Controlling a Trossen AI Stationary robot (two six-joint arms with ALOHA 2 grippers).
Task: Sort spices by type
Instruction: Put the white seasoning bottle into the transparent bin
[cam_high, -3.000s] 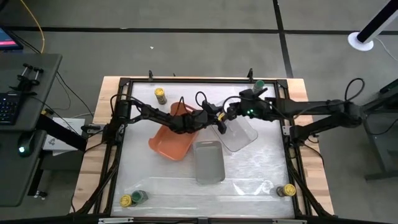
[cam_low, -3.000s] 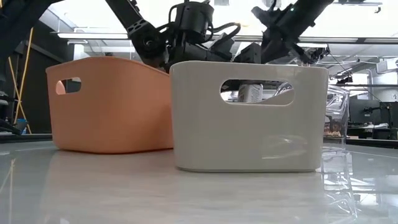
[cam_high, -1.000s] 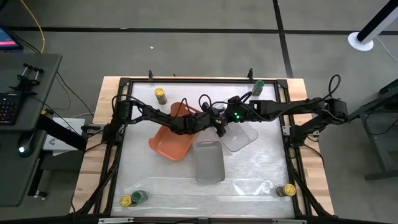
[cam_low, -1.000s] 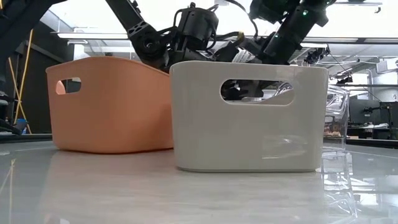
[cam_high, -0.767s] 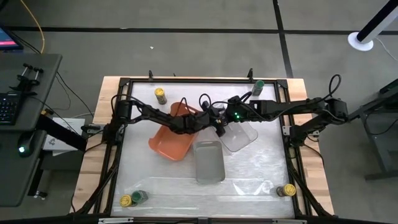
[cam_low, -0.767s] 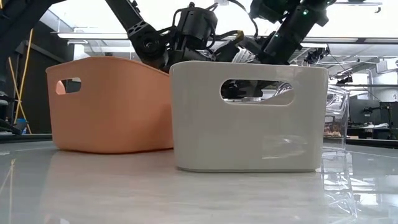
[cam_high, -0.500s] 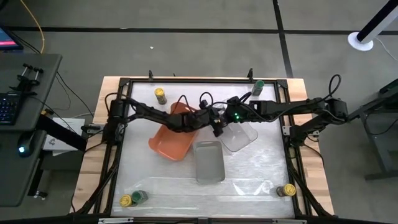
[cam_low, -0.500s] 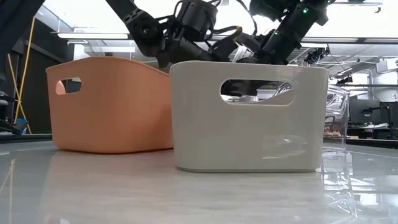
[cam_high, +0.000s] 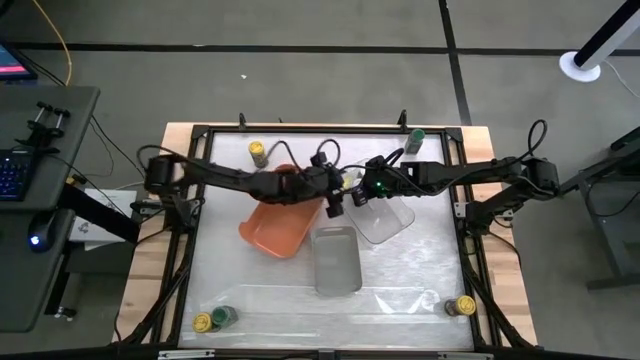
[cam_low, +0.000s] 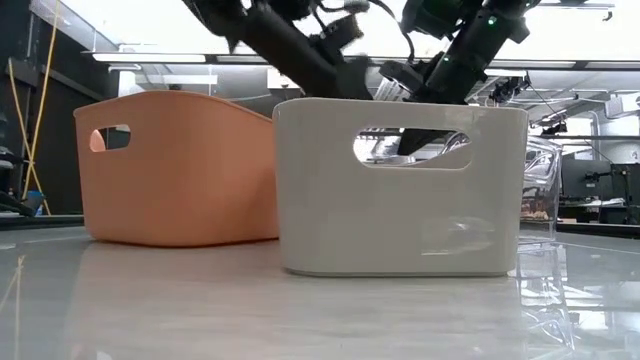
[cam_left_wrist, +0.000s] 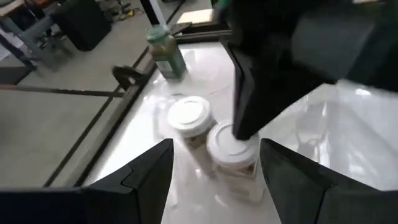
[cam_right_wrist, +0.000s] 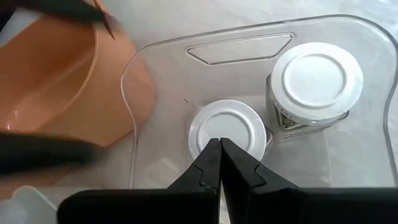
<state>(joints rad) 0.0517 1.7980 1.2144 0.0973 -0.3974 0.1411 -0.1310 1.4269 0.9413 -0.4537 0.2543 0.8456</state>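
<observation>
Two white-lidded spice jars (cam_right_wrist: 317, 81) (cam_right_wrist: 227, 127) stand upright in the clear tray (cam_high: 397, 226). My right gripper (cam_right_wrist: 219, 144) is shut, its tips right over the lid of one jar (cam_left_wrist: 231, 148). My left gripper (cam_left_wrist: 215, 155) hangs open above the tray's left side (cam_high: 335, 200), with nothing between its fingers. Other spices stand on the table: a yellow-lidded jar (cam_high: 258, 152) far left, a green-lidded one (cam_high: 415, 137) far right, two (cam_high: 212, 319) near left and one (cam_high: 463, 306) near right. My right gripper points its shut fingertips (cam_left_wrist: 244, 127) slanting down from the table's right at the lid's top (cam_right_wrist: 227, 124) of the white-lidded jar nearer the orange tray. Whether the tips touch the lid, I cannot tell. The jar stands upright on the tray's floor.
The orange tray (cam_high: 272, 228) lies left of the clear tray, and the grey tray (cam_high: 336, 262) lies nearer the table's front edge. In the low view the grey tray (cam_low: 400, 190) and the orange tray (cam_low: 175, 165) hide most of what stands behind them.
My left gripper has risen from beside the clear tray and drawn back a little toward the table's left, rolling as it went; its fingers stay open. My right gripper has come down over the jar.
</observation>
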